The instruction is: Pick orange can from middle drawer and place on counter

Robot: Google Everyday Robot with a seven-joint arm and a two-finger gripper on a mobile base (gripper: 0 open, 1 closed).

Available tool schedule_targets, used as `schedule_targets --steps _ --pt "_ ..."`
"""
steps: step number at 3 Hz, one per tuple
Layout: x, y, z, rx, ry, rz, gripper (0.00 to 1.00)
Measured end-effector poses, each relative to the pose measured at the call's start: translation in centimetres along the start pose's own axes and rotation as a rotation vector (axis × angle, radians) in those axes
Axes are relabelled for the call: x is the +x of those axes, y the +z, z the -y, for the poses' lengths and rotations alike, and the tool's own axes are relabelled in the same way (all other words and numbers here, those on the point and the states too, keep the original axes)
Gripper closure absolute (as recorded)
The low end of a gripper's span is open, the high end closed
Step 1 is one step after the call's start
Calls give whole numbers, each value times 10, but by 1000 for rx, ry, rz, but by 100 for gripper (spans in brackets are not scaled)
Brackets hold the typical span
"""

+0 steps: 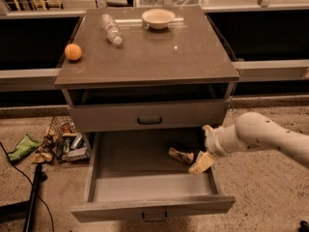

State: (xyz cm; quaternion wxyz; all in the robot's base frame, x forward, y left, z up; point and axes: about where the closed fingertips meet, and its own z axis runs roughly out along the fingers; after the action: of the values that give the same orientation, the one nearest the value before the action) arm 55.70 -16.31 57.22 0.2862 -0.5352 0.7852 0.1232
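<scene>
**Camera view.** The middle drawer [145,182] stands pulled out below the shut upper drawer [149,116]. The orange can [181,154] lies on its side toward the drawer's right rear, not lifted. The end effector [201,162] hangs inside the drawer near the right wall, just beside the can's right end. It is open, but you cannot tell whether it touches the can.

**Risks, as judged.**
- A can on its side rolls. If you close on it off-centre, expect it to slide away toward the back or the left.
- The can looks dented, so a hard squeeze may slip or crush it further.
- The arm works close to the drawer's right wall and under the upper drawer's front. A careless lift could catch either one and knock the can loose.
- On the table [159,62], the orange fruit [73,51], bottle [111,29] and bowl [158,18] sit left and rear. Set the can down front right, or you may strike one.
</scene>
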Motion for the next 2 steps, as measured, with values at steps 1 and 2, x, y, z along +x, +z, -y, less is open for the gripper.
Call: schedule_targets --steps 1,2 --pt "10 36 15 -10 3 34 0" --pt "22 68 25 -23 18 34 0"
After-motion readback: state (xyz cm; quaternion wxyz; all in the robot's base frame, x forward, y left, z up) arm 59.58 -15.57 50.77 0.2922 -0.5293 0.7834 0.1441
